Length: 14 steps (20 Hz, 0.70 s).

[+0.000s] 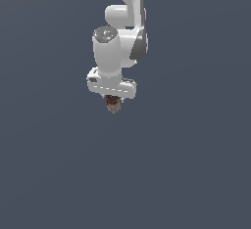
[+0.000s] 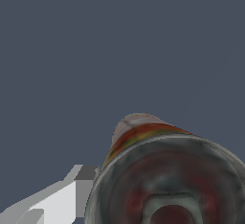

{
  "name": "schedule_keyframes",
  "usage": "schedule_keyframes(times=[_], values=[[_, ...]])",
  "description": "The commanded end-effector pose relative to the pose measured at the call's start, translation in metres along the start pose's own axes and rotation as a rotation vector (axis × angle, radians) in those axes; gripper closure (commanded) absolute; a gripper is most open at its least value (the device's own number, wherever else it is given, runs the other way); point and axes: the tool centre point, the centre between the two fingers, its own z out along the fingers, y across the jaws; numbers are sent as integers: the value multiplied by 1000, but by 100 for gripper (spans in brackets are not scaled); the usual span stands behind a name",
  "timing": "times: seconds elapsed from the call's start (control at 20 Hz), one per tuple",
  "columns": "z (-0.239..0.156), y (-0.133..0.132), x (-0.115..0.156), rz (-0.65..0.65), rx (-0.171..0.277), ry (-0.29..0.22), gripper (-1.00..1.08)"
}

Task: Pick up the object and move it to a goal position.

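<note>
White and grey, the arm (image 1: 120, 37) hangs over a plain slate-blue ground, its tool (image 1: 113, 103) pointing down and closed on the object (image 1: 113, 106), a small can banded red and white. In the wrist view the can (image 2: 167, 180) fills the near foreground beside one pale finger (image 2: 57, 201).

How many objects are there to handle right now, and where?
1. The object sits directly under the white gripper, filling much of the wrist view. Nothing else shows on the grey surface; the arm could hide something.
</note>
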Motion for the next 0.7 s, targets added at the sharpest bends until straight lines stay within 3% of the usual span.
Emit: schedule_keyframes(times=[0.0, 0.65], values=[[-25, 1, 3, 0, 0, 4, 108], [-95, 3, 14, 0, 0, 4, 108]])
